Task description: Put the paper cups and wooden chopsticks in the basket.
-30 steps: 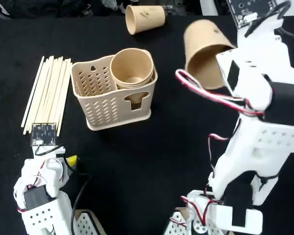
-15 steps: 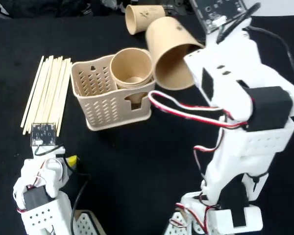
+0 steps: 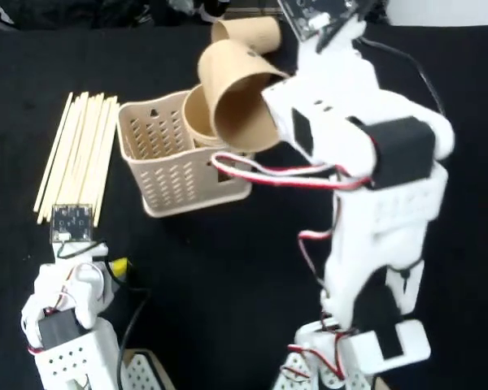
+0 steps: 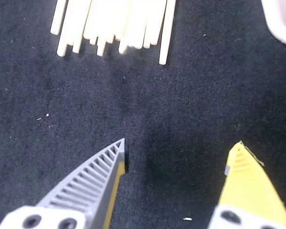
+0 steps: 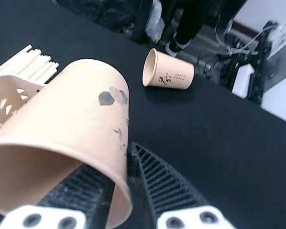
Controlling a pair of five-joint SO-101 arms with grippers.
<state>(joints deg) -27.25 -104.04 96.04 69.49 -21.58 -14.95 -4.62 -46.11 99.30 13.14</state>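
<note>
Step in hand: carrying a paper cup to the basket (image 3: 175, 166); the basket stands upright on the surface, one compartment holding nested cups (image 3: 197, 122), the other showing nothing inside; the held cup (image 3: 236, 97) hangs tilted over the cup compartment, apart from the stack, its mouth turned back toward the arm and its base away; the right tool (image 5: 127, 162) is nearly closed, pinching the cup's wall at the rim, one jaw inside and one outside.

Next move, as judged: the wrist must turn until the cup's base points down; the cup then lines up over the stack, lowers into it, and the jaws part; a tilted entry could catch the basket wall or knock the stack askew.

Remaining work, as judged: one more cup and all the chopsticks.

Surface (image 3: 228, 268): black cloth, carrying everything below;
- wooden chopsticks (image 3: 77, 150): a loose flat bundle just beside the basket, on the left arm's side, none in the basket;
- lying cup (image 3: 248, 31): on its side near the far edge, behind the basket;
- left tool (image 4: 181, 143): spread wide, holding nothing, above bare cloth near the chopsticks' near ends.

Room: dark objects, cables and pale equipment beyond the far edge; details too unclear to name.
</note>
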